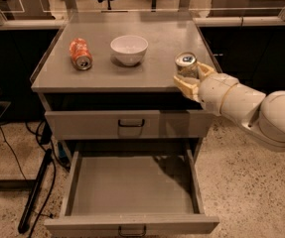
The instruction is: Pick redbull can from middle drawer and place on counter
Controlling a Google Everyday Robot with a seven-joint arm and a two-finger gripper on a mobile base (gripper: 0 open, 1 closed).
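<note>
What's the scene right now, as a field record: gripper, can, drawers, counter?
gripper: shut on redbull can, at the right front corner of the counter
redbull can: upright in the gripper; whether it touches the counter cannot be told
middle drawer: pulled open, empty
top drawer: shut
counter: orange can on its side at left, white bowl in the middle

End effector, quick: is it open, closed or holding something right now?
End effector: closed on the can, held upright at the counter's right front corner.
</note>
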